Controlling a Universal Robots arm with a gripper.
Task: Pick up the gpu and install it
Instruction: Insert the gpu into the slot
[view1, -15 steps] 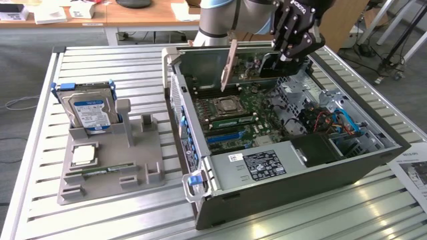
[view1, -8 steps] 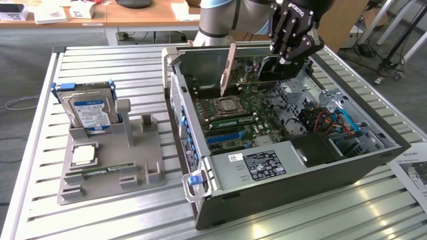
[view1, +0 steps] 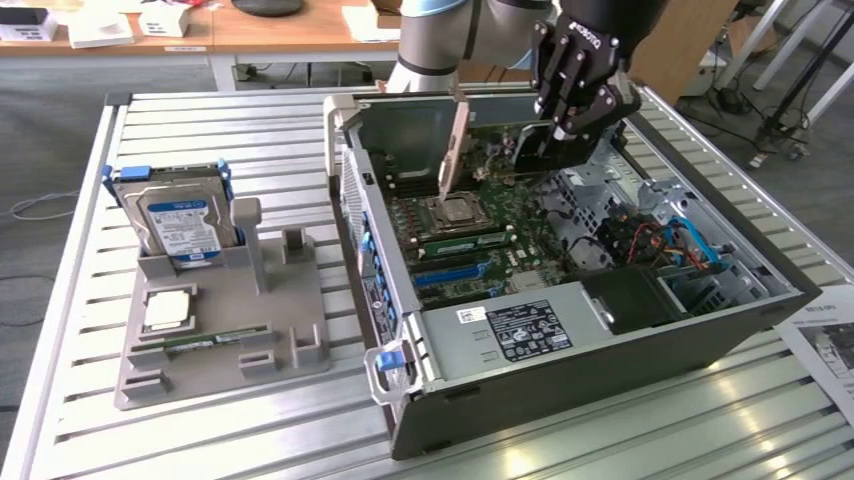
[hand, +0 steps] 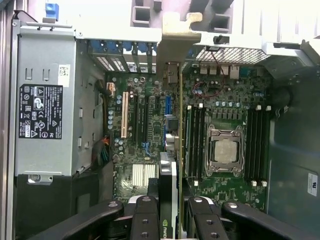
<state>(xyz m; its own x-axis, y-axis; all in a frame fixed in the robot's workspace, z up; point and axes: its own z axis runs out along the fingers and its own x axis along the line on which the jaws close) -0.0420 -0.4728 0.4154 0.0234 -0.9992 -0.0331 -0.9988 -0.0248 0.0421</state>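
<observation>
The gpu (view1: 458, 145) hangs on edge from my gripper above the open computer case (view1: 601, 385), over the motherboard (view1: 521, 265), beside the processor socket (view1: 461, 212). Its metal end bracket faces the case's rear wall. My gripper (view1: 545, 160) reaches down from above and is shut on the card's top edge. In the wrist view the gpu (hand: 172, 165) runs edge-on away from my gripper (hand: 172, 220), a black finger (hand: 145, 220) pressing on each side. Its bracket (hand: 175, 37) lines up with the rear slot openings. The card does not sit in a slot.
On the exterior view's left a grey holder (view1: 220, 330) carries a hard drive (view1: 180, 225), a processor chip (view1: 167, 310) and a memory stick (view1: 200, 342). The power supply (view1: 521, 325) and drive cage (view1: 667, 280) fill the case's near end. A paper sheet (view1: 827, 340) lies at the right.
</observation>
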